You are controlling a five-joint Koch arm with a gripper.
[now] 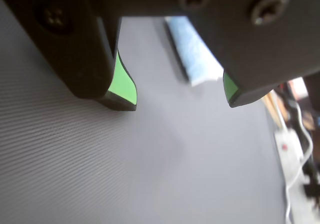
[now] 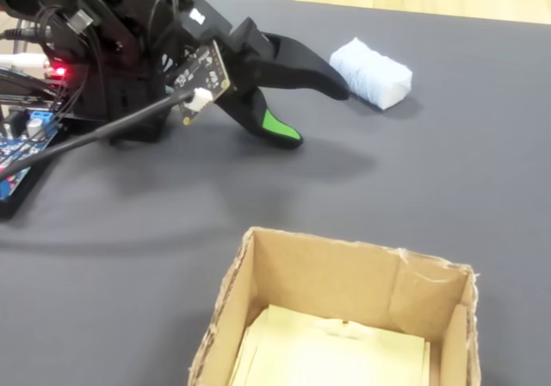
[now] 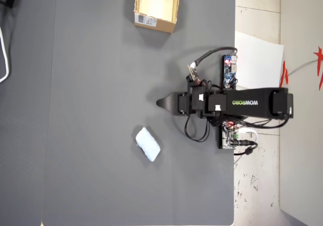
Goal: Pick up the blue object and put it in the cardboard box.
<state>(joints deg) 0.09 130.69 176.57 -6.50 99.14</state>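
The blue object (image 2: 372,73) is a pale, soft oblong lump lying on the dark grey mat. In the overhead view the blue object (image 3: 148,144) lies below and left of the arm's tip. My gripper (image 2: 314,115) is open, its black jaws with green pads spread wide and held low over the mat, with nothing between them. In the wrist view the blue object (image 1: 197,54) lies beyond my gripper (image 1: 181,101), nearer the right jaw and not touching it. The cardboard box (image 2: 344,257) stands open-topped at the near edge of the fixed view. Overhead, the cardboard box (image 3: 161,25) sits at the top, far from my gripper (image 3: 160,103).
The arm's base with circuit boards (image 3: 230,70) and looped cables (image 3: 194,130) stands at the mat's right edge overhead. A white power strip (image 1: 287,149) with a cable lies beyond the mat in the wrist view. White paper (image 3: 257,54) lies on the floor.
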